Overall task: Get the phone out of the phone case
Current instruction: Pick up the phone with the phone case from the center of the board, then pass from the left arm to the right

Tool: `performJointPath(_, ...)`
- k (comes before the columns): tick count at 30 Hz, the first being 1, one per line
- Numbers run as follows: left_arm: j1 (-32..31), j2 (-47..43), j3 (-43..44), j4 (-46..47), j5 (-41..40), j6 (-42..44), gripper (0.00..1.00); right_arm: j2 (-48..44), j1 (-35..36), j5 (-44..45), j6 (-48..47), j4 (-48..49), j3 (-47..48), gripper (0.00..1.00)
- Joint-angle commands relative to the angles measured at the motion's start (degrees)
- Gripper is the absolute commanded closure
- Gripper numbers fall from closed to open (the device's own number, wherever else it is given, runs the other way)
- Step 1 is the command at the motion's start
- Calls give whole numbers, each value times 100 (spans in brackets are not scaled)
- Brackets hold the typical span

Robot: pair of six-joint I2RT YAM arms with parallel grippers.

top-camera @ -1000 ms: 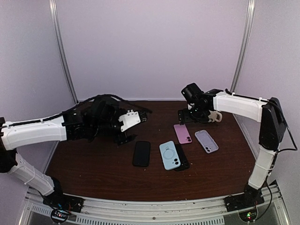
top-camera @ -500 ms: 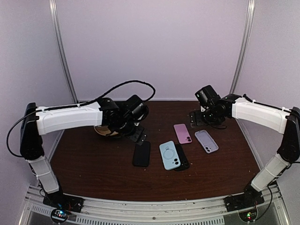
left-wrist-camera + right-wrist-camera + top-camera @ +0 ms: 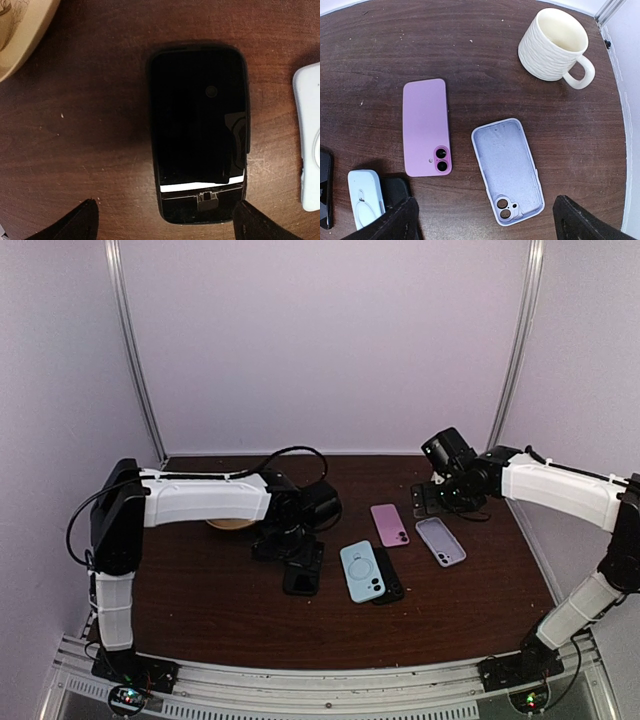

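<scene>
My left fingers gape empty above one black phone, one pale-blue case adjacent, and my right fingers gape likewise above one pink phone, one lavender case and one mug.

the black phone lies flat, screen up, seated in its black case on the brown table.

Left pincer swung in — now spread over the black phone.
</scene>
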Motion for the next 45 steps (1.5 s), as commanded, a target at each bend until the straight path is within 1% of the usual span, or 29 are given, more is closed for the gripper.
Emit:
performJointPath(1, -97, 266, 275, -128, 212, -307, 2, -149, -45, 154, -55, -84, -134, 0)
performJointPath(10, -155, 735, 574, -132, 414, -214, 2, -265, -49, -60, -73, 7, -334, 1)
performJointPath(20, -204, 1008, 555, -4, 637, -124, 2, -235, -50, -105, -99, 31, -394, 1)
performJointPath(26, -213, 1064, 325, 159, 654, -178, 3, -204, -45, -123, -124, -17, -354, 1)
performJointPath(27, -213, 1075, 299, 169, 631, -175, 5, -208, -47, -129, -126, -39, -350, 1)
performJointPath(28, -212, 1069, 272, 201, 606, -156, 8, -211, -45, -135, -126, -58, -342, 1)
performJointPath(31, -220, 983, 99, 413, 563, 22, 23, -249, -45, -211, -119, -133, -307, 0)
performJointPath(33, -216, 827, -165, 657, 548, 209, 30, -297, -45, -297, -117, -168, -297, 0)
performJointPath(34, -220, 725, -276, 796, 539, 309, 31, -323, -45, -350, -121, -184, -303, 0)
performJointPath(36, -221, 514, -482, 1062, 577, 593, 32, -380, -45, -496, -126, -208, -305, 0)
performJointPath(39, -221, 124, -786, 1306, 383, 1054, 32, -479, -36, -943, -118, -248, -273, 0)
performJointPath(43, -211, -609, -1352, 1794, -48, 1917, 33, -728, -36, -2044, -115, 42, -355, 1)
performJointPath(45, -215, -899, -1572, 2089, -36, 2429, 33, -841, -27, -2676, -21, 153, -412, 1)
